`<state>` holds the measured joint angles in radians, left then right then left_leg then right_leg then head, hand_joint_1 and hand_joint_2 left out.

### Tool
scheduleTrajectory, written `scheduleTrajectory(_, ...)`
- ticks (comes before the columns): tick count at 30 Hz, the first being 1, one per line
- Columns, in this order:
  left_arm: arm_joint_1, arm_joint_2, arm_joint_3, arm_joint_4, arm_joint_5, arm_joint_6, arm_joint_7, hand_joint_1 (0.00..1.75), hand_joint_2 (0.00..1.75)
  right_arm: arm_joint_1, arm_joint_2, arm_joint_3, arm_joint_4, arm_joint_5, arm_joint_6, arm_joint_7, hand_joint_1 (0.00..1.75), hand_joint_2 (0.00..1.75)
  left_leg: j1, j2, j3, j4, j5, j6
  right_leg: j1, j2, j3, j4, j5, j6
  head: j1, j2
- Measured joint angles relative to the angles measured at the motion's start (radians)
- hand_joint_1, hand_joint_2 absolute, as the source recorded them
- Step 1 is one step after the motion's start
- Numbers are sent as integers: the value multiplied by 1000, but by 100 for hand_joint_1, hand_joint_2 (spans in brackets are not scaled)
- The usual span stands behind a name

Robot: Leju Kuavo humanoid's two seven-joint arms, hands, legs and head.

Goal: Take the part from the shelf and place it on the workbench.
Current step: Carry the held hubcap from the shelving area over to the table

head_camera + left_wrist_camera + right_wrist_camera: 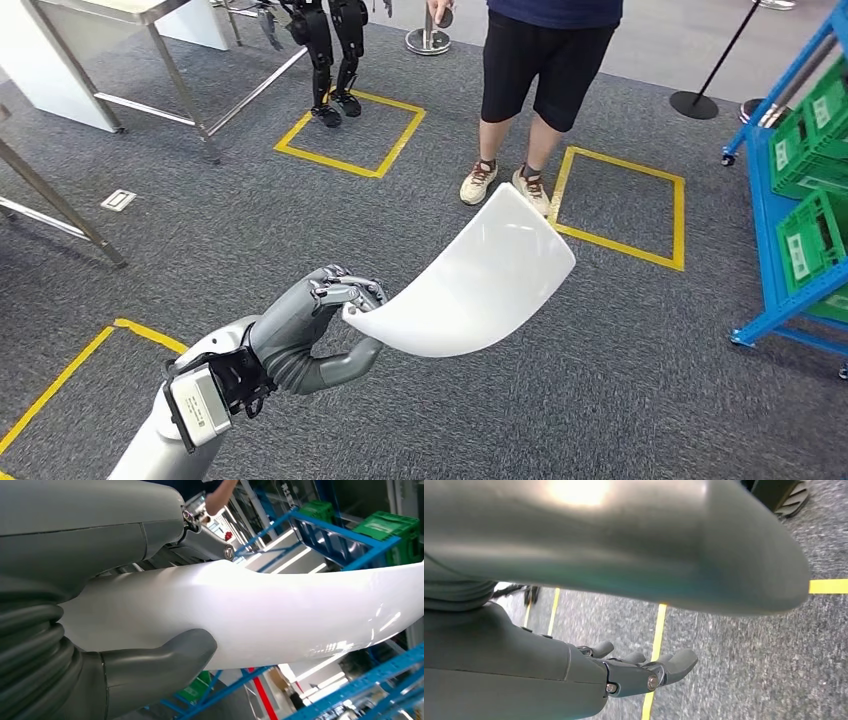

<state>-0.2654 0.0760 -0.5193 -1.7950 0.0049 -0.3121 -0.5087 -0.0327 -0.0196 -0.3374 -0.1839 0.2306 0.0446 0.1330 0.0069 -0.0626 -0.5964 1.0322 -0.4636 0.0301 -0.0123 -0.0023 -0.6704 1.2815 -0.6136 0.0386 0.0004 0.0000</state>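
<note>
While the left hand (318, 322) reaches out over the grey carpet (620, 380), it grips one end of the curved white panel (480, 280), fingers curled over the top edge and thumb pressed beneath. This part hangs in the air above the floor, its free end sweeping up and away from the robot. Seen from the right wrist, the right hand (624, 672) hangs over carpet and yellow tape, fingers nearly straight and spread, holding nothing. Farther out, yellow floor squares (620, 205) mark the carpet, and a person (540, 80) in dark shorts and light sneakers stands between two of them. To the right stands a blue shelf (775, 270) carrying green crates (815, 235). Metal table legs (180, 80) rise at far left.
</note>
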Motion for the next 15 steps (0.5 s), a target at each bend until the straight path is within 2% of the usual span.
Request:
scheduleTrajectory(1,3,1,0,-1,-6,2,-3,175,175,0,-1,0,0,3,1,-2,0,0,0,-14,0,1,1,-2,-1,9,22,-56,39,-2,1,0)
scheduleTrajectory(3,5,3,1,-2,-13,5,-8,175,175,-1,-2,1,0,8,2,-4,0,0,0,-41,-2,3,2,-8,-5,51,80,-192,100,-6,2,0)
scheduleTrajectory(4,5,3,2,-2,-15,6,-10,175,175,-1,-3,2,0,11,3,-4,0,0,0,-53,-4,4,4,-14,-6,66,98,-234,113,-8,3,0)
scheduleTrajectory(5,5,3,2,-3,-15,6,-10,175,175,-2,-4,2,0,13,4,-4,0,0,1,-64,-7,3,6,-21,-4,73,105,-253,115,-9,3,0)
scheduleTrajectory(7,6,4,4,-7,-18,7,-9,175,175,-5,-5,3,0,16,7,-3,0,0,4,-83,-13,-1,11,-36,-1,51,107,-258,118,-18,3,0)
scheduleTrajectory(8,7,6,5,-9,-20,7,-8,175,175,-7,-6,3,0,17,9,-2,0,0,3,-72,-18,3,8,-41,-2,39,108,-262,122,-26,2,0)
scheduleTrajectory(9,7,7,7,-11,-22,8,-8,175,175,-7,-6,3,0,17,10,-2,0,0,2,-47,-28,22,-6,-46,-2,26,109,-267,125,-34,-1,0)
scheduleTrajectory(11,8,8,8,-14,-26,9,-7,175,175,-5,-6,3,0,17,12,-2,0,0,-1,20,-71,119,-67,-52,-1,-2,111,-271,127,-46,-9,0)
scheduleTrajectory(12,9,8,8,-14,-27,9,-6,175,175,-3,-7,3,0,18,13,-1,0,0,0,38,-101,185,-102,-55,1,-16,110,-271,126,-49,-12,0)
scheduleTrajectory(13,12,9,8,-14,-28,9,-6,175,175,-1,-7,3,0,18,13,0,0,0,1,46,-125,241,-124,-58,2,-32,110,-271,125,-49,-13,0)
scheduleTrajectory(14,16,9,8,-13,-28,9,-5,175,175,0,-7,3,0,19,12,0,0,0,2,49,-135,269,-130,-60,3,-47,110,-271,125,-49,-13,0)
scheduleTrajectory(15,21,9,8,-13,-28,9,-5,175,175,0,-7,3,0,20,12,1,0,0,3,53,-127,259,-117,-62,3,-62,110,-270,124,-49,-14,0)
